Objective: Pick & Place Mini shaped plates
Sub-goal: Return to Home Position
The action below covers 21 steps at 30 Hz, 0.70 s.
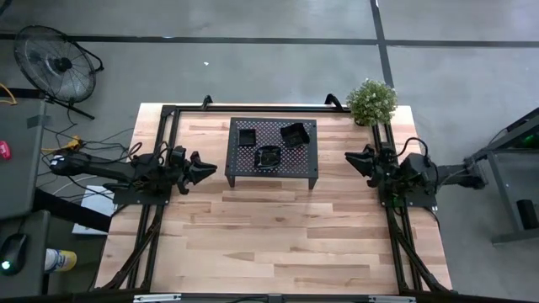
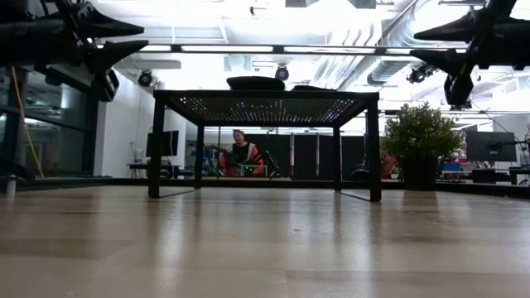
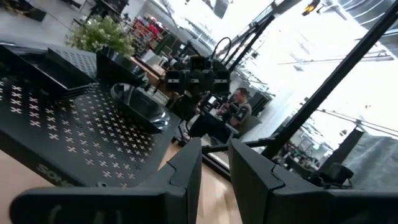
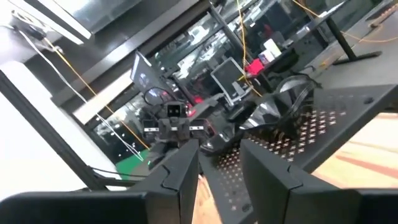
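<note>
Three mini shaped plates, small glossy black dishes, rest on top of the black perforated rack (image 1: 303,164) at the table's far middle. One square plate (image 1: 247,135) lies at the rack's far left, one (image 1: 294,134) at its far right, and one (image 1: 268,156) at its near middle. My left gripper (image 1: 206,168) hangs open in the air to the left of the rack, pointing toward it, with nothing between its fingers (image 3: 186,171). My right gripper (image 1: 354,160) hangs open to the right of the rack, also pointing toward it and holding nothing (image 4: 221,168).
A potted plant (image 1: 371,101) stands at the table's far right corner. Bare wood (image 1: 269,244) fills the near half of the table. A fan (image 1: 55,63) stands on the floor beyond the far left. A person (image 2: 242,155) sits in the room behind the rack.
</note>
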{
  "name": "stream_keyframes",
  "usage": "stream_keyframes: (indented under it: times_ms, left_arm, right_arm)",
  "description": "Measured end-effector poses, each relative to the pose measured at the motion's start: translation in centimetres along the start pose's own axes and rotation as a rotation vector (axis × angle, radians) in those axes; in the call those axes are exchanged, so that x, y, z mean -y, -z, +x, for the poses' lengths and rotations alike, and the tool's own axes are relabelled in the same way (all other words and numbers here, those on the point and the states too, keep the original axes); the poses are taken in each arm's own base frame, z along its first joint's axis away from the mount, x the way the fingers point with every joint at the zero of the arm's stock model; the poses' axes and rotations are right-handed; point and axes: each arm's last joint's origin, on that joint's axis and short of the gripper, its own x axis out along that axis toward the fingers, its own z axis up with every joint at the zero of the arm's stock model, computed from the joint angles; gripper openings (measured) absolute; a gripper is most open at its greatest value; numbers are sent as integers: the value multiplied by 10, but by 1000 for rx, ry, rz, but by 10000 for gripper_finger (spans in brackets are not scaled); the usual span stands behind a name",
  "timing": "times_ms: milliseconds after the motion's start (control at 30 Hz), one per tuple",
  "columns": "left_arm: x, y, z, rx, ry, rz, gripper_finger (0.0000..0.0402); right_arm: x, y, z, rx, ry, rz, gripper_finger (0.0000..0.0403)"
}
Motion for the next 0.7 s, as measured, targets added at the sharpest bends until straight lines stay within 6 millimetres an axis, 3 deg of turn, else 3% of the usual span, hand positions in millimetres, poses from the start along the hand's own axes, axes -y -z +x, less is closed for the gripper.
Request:
stream_keyframes:
  times_ms: [400, 700]
  left_arm:
    - [-3, 1, 0, 24, -85, 119, 78]
    - [-12, 10, -1, -59, -189, 222, 78]
  right_arm:
    - [18, 4, 7, -98, 103, -148, 114]
    - [25, 11, 11, -193, 142, -201, 114]
